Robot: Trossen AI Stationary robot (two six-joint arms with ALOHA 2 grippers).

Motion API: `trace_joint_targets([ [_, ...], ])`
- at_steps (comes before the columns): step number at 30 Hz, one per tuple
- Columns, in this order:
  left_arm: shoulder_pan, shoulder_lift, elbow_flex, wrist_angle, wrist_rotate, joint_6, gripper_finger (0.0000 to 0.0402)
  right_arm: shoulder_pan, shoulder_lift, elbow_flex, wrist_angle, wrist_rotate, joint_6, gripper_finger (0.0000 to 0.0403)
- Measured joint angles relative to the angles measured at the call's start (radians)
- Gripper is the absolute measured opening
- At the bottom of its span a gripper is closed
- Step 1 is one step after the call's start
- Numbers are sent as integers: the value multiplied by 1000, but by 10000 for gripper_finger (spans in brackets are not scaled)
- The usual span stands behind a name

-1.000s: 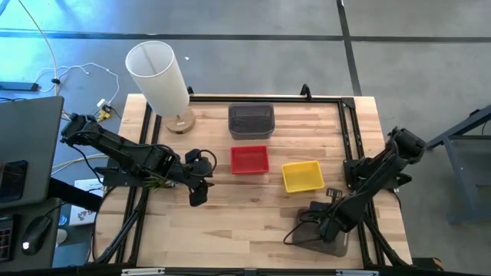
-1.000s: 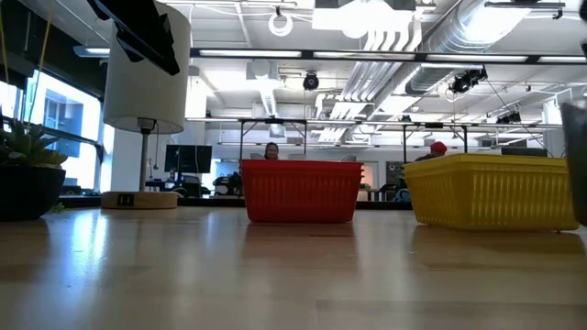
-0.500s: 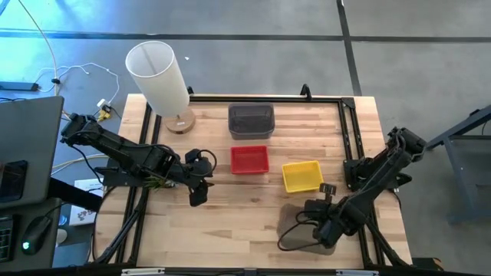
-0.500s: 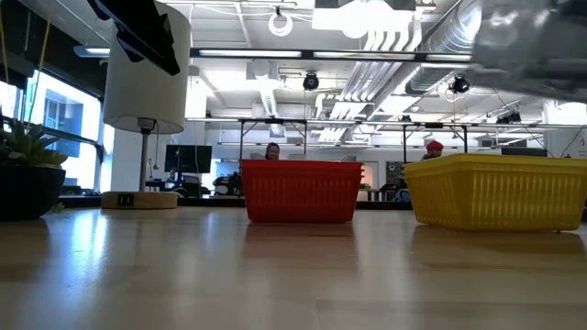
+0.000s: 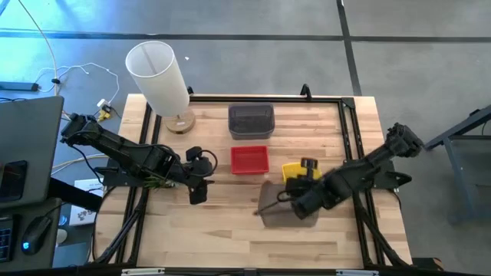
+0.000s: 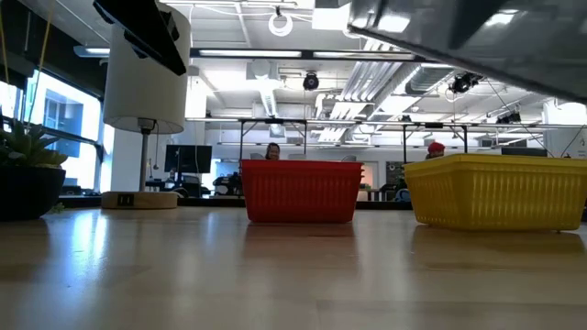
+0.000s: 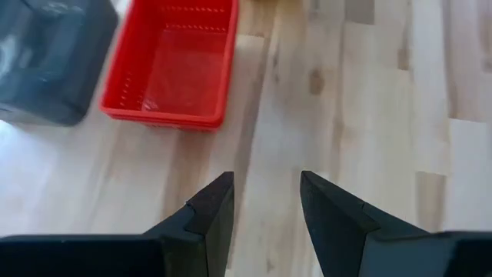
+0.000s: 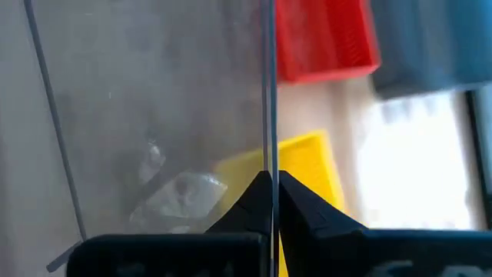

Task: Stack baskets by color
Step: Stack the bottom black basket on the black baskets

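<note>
My right gripper (image 5: 294, 201) is shut on a translucent dark grey basket (image 5: 285, 207) above the table's near middle. The low view shows that basket's underside (image 6: 477, 37) high in the air. A yellow basket (image 5: 294, 170) sits flat on the table, partly under my right arm. A red basket (image 5: 250, 160) rests left of it. Another grey basket (image 5: 251, 121) stands at the far middle. My left gripper (image 5: 198, 188) hovers open left of the red basket (image 7: 173, 69), with nothing between its fingers (image 7: 211, 211). My right gripper pinches a thin side wall of the grey basket (image 8: 267, 146) between its two fingers (image 8: 296, 204); the wall shows edge-on between them. The fingers come slanting down from the table's right. The basket is lifted clear of the table and tilted.
A tall white cylinder (image 5: 157, 69) on a wooden base (image 5: 179, 122) stands at the far left corner. A black frame (image 5: 349, 130) runs along the table's far and right sides. Bare wood lies along the near edge (image 5: 230, 238).
My right gripper has risen and swung from the near right corner toward the table's middle, staying shut. The grey basket has come off the table with it, tipped, and now hangs just near of the yellow basket.
</note>
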Motion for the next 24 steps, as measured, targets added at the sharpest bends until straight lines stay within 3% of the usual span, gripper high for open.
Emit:
trace_joint_targets([
  [6,0,0,0,1,-99,55,135,-175,0,69,3,50,-251,0],
  [13,0,0,0,5,-285,109,135,-393,0,103,91,101,-560,0],
  [24,0,0,0,5,-274,123,135,-672,0,103,412,84,-1050,0],
])
